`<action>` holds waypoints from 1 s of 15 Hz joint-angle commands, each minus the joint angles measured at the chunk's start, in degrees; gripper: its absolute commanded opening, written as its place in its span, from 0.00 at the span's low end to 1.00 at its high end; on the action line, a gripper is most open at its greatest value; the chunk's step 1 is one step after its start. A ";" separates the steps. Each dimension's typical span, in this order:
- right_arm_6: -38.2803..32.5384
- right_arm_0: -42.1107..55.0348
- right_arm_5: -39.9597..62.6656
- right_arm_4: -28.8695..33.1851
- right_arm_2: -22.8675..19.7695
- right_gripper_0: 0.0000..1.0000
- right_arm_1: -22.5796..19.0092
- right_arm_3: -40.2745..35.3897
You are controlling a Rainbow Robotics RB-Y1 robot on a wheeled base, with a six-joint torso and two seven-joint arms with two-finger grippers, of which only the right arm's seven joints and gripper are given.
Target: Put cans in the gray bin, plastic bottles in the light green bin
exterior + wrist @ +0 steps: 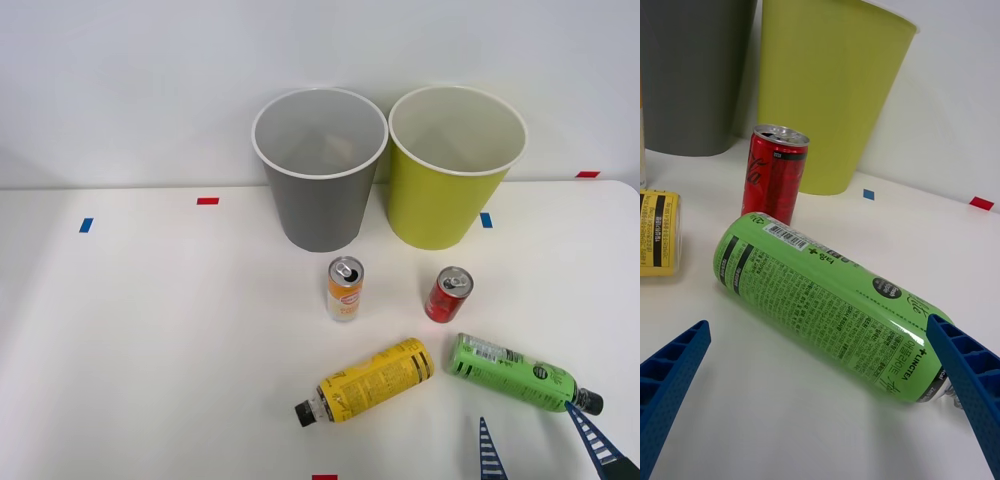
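Observation:
The gray bin [318, 215] and the light green bin [430, 205] stand side by side at the back of the table. In front of them two cans stand upright, an orange-and-white one [345, 288] and a red one [449, 294]. Nearer me lie two plastic bottles on their sides, a yellow one [372, 380] and a green one [512, 372]. My right gripper [527, 415] is open just short of the green bottle [827, 300], with one finger [970, 375] by its cap end. From the wrist I also see the red can [775, 180] and the light green bin [827, 90] behind the bottle.
Small red and blue tape marks [207, 201] dot the white table. The yellow bottle's end [656, 240] and the gray bin's wall [692, 75] sit at the edge of the wrist view. The table's left half is bare.

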 commanded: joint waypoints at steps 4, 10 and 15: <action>0.00 0.00 0.00 0.00 0.00 1.00 0.00 0.00; 0.00 0.00 0.00 0.00 0.00 1.00 0.00 0.00; 0.00 0.00 0.00 0.00 0.00 1.00 0.00 0.00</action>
